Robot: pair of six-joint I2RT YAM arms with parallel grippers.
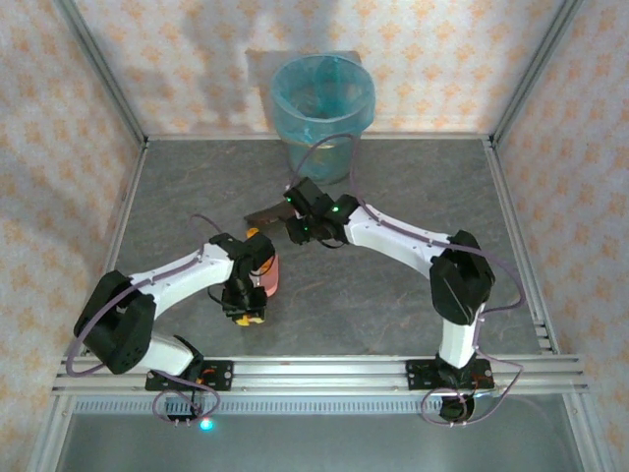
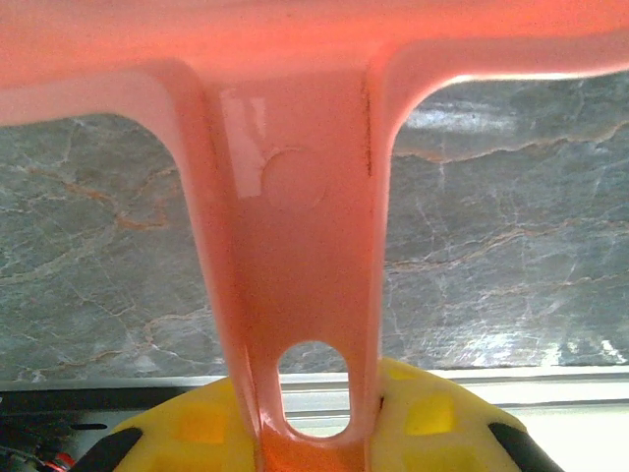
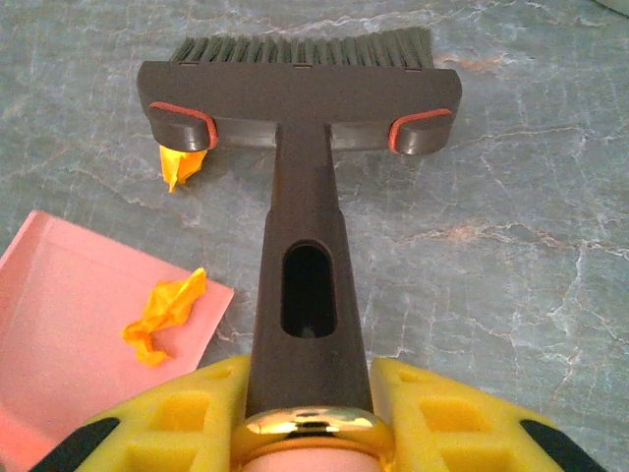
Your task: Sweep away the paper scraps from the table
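My left fingers [image 2: 201, 428] are clamped on the handle of the pink dustpan [image 2: 295, 246], above the grey surface [image 2: 511, 246]. From my right wrist, the dustpan lies at 8 o'clock, and one orange scrap [image 3: 165, 313] rests just inside its near edge. A second orange scrap [image 3: 182, 167] sits on the bare surface at 10 o'clock, right by the left end of the brush [image 3: 300, 88]; I cannot tell whether they touch. The brush head runs from 9 to 3 o'clock. My right fingers [image 3: 167, 423] are shut tight on its handle. That second orange scrap lies between brush and dustpan, so I judge the stroke must draw towards 7 o'clock, and my right arm makes it.
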